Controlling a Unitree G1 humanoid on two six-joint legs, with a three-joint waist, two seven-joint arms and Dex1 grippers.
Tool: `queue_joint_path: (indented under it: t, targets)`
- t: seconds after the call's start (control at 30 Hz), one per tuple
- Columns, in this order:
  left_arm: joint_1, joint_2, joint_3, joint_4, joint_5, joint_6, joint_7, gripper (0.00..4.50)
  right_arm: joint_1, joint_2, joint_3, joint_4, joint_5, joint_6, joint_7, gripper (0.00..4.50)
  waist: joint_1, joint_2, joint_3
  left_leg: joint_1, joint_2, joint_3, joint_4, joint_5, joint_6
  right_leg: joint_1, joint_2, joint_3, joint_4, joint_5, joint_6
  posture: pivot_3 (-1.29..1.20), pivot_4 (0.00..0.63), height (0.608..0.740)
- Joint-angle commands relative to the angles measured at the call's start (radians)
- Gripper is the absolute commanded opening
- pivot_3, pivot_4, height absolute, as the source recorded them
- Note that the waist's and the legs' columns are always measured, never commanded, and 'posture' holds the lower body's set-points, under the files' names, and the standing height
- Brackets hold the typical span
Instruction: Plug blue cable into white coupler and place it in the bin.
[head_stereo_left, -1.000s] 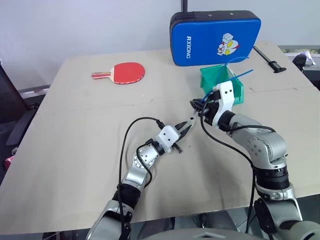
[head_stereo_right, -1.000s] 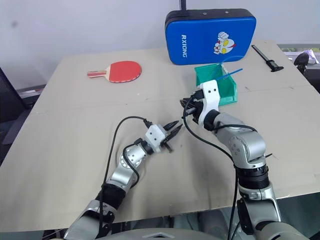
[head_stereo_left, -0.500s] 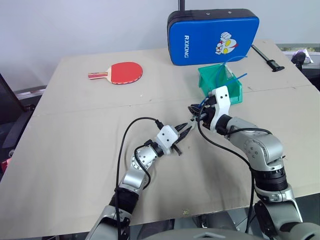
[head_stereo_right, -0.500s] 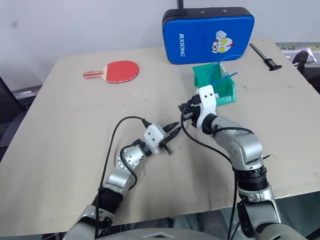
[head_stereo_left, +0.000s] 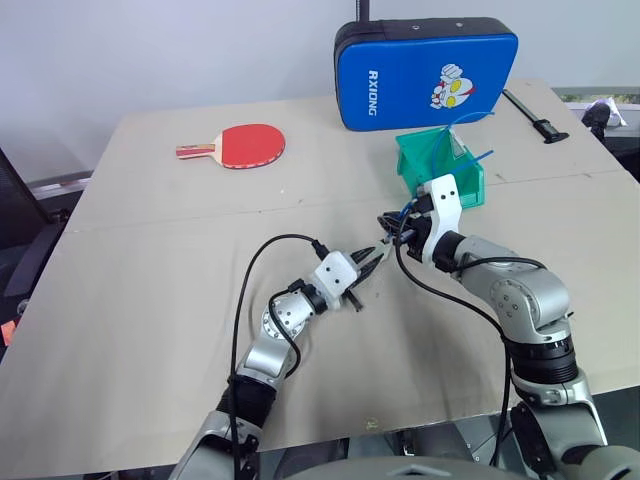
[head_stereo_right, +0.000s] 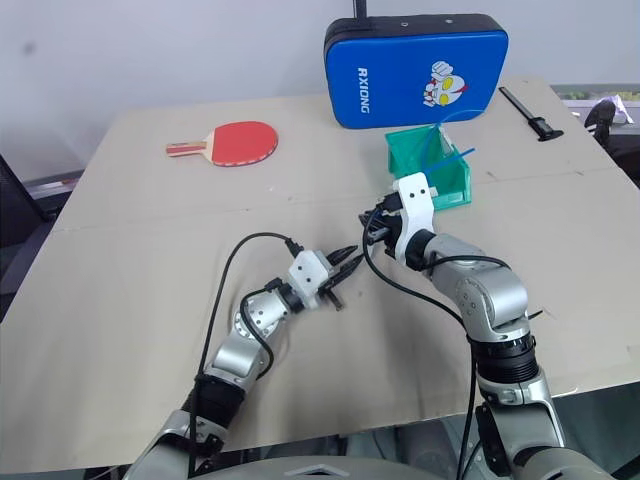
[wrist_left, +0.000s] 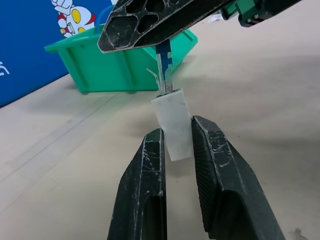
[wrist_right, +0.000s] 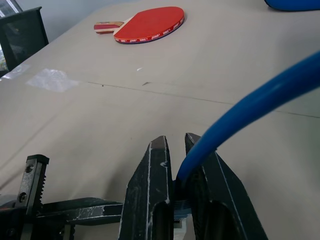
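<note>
White plastic is the whole story here: the white coupler sits pinched between the two black fingers of the left gripper, raised off the cardboard-covered table, its socket end turned toward the other arm. Right above it, the right gripper is clamped narrow on the blue cable, and the clear plug at the cable's tip stands at the mouth of the coupler; whether it has gone in and latched I cannot tell. The risk, to my eye, is misalignment: the coupler looks slightly tilted in the fingers, so a push off its axis could twist it round or squeeze it out altogether. The plug's small latch tab could also catch on the socket edge and bend instead of sliding in. The cable is held close to its tip, and the free length arcs away, so its springiness may steer the plug sideways. The green bin stands just beyond the right gripper, with other blue cords already poking out of it, and a hurried swing could snag those.
</note>
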Motion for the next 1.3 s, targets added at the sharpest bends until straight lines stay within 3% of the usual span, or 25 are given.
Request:
queue_joint_path:
  t: [0.03, 0.53, 1.3]
  targets:
    - [-0.014, 0.002, 0.001, -0.031, 0.013, -0.062, 0.017, 0.22, 0.002, -0.004, 0.005, -0.024, -0.009, 0.007, -0.001, 0.0, 0.0, 0.0, 0.0, 0.0, 0.0, 0.0, 0.0, 0.0, 0.0, 0.0, 0.0, 0.0, 0.0, 0.0, 0.0, 0.0, 0.15, 0.74]
    - [-0.044, -0.012, 0.004, -0.022, 0.055, -0.087, 0.07, 0.22, 0.005, 0.046, 0.003, -0.054, 0.011, 0.059, -0.016, 0.0, 0.001, 0.0, 0.0, 0.0, 0.0, 0.0, 0.0, 0.0, 0.0, 0.0, 0.0, 0.0, 0.0, 0.0, 0.0, 0.0, 0.15, 0.74]
    - [-0.146, -0.039, 0.013, -0.234, 0.008, -0.039, 0.058, 0.22, 0.049, 0.074, 0.016, 0.04, -0.019, 0.025, 0.005, 0.0, 0.0, 0.0, 0.0, 0.0, 0.0, 0.0, 0.0, 0.0, 0.0, 0.0, 0.0, 0.0, 0.0, 0.0, 0.0, 0.0, 0.15, 0.74]
